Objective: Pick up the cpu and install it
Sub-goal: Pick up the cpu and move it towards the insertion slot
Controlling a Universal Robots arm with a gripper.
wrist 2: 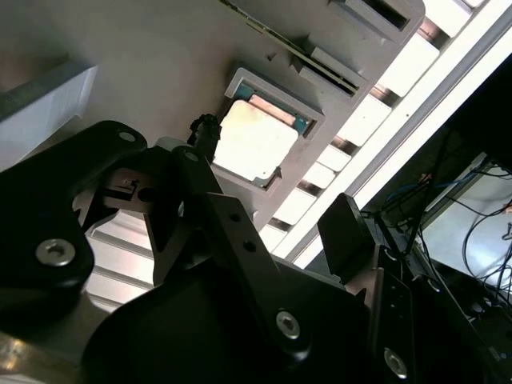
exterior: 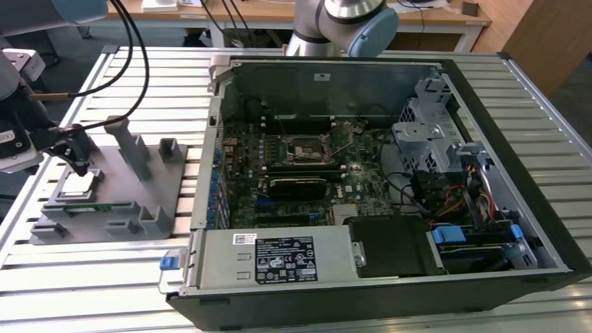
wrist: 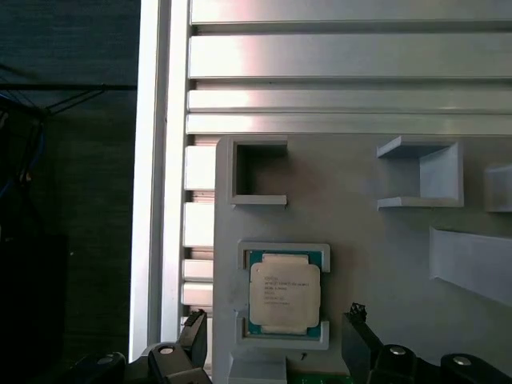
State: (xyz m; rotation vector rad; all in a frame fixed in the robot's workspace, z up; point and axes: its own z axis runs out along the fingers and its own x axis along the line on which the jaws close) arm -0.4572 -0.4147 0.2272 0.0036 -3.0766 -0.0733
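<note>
The cpu (exterior: 79, 183) is a small silvery square chip lying flat in a recessed pocket of the grey holder block (exterior: 138, 180), at the exterior view's left. My gripper (exterior: 72, 149) hangs just above it, apart from it. In the first wrist view the cpu (wrist: 284, 294) lies between two dark fingertips (wrist: 195, 331) that stand wide apart, so the gripper (wrist: 276, 336) is open and holds nothing. The second wrist view shows the cpu (wrist 2: 254, 140) bright in its pocket beyond the gripper (wrist 2: 272, 188).
An open computer case (exterior: 518, 139) fills the exterior view's middle and right, with the dark metal-framed socket (exterior: 303, 148) on its green board. A green memory stick (exterior: 100, 205) lies in the holder near the cpu. Upright posts (exterior: 129, 146) rise from the holder. The slatted metal table (exterior: 55, 277) lies underneath.
</note>
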